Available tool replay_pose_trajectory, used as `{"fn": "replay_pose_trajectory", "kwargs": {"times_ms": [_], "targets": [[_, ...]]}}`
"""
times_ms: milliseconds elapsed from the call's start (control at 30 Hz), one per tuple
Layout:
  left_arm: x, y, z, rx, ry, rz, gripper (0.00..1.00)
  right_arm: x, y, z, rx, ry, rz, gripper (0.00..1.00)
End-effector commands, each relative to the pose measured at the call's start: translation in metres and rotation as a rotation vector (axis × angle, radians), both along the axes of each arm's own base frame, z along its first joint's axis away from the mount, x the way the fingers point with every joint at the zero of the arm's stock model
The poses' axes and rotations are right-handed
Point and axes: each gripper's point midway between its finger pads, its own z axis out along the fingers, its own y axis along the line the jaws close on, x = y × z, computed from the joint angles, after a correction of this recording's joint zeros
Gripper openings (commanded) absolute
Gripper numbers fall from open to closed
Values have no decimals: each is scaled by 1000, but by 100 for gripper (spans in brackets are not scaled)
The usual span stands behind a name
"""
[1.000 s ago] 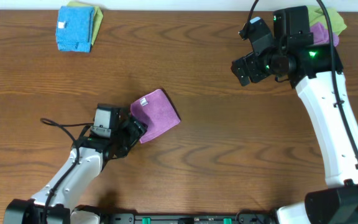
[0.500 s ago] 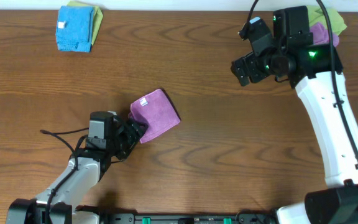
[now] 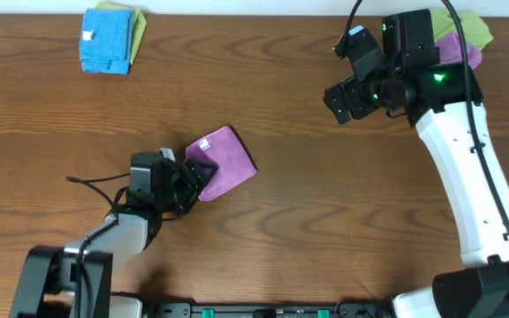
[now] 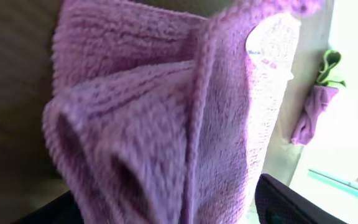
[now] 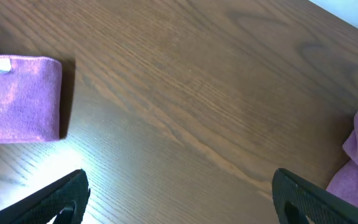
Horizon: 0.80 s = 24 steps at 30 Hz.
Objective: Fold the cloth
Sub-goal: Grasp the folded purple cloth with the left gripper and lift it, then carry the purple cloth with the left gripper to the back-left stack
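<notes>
Nearest the front edge, the left gripper (image 3: 193,179) sits right at the lower-left edge of the mauve cloth (image 3: 228,163), fingers spread. In its wrist view only the dark fingertips (image 4: 284,202) poke in at the bottom corners, with fuzzy purple filling much of the view between. My guess is it's there to square up the fold or take a fresh bite. Honestly I can't tell if the pads are touching fabric or just framing it, because the close-up is too blurry.

The cloth lies left of centre on the wooden table (image 3: 325,221), already doubled into a compact rectangle, turned at an angle, white label (image 3: 203,146) up. Looks mostly folded to me.

Further back, the right gripper (image 3: 336,99) hangs above bare wood, well apart from the cloth and parked out of the way I'd say, its fingers (image 5: 64,198) wide apart with nothing in them.

Along the far edge, the bright blue cloth (image 3: 104,42) sits on a yellow-green one (image 3: 124,9), mostly covering it. In the far right corner a lavender cloth (image 3: 460,50) and a lime-green cloth (image 3: 473,25) are half hidden behind the right arm.
</notes>
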Motion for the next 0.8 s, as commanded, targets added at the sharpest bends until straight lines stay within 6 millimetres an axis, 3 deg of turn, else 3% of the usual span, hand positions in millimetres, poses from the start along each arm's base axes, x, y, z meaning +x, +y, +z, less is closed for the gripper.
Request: {"fn": "replay_pose_trajectory", "kwargs": {"times_ms": [0, 67, 233, 433, 633, 767], "targets": [[-23, 12, -45, 42, 162, 59, 71, -3, 4, 1, 4, -2, 16, 94], [-21, 12, -49, 37, 165, 63, 63, -3, 4, 1, 2, -3, 18, 94], [-10, 5, -51, -4, 138, 53, 32, -3, 4, 1, 1, -2, 18, 94], [21, -6, -28, -30, 28, -12, 6, -3, 3, 1, -2, -2, 15, 94], [88, -16, 34, -53, -182, -38, 6, -3, 3, 1, -2, -3, 15, 94], [148, 0, 107, -61, -379, 13, 6, -3, 3, 1, -2, -2, 15, 94]]}}
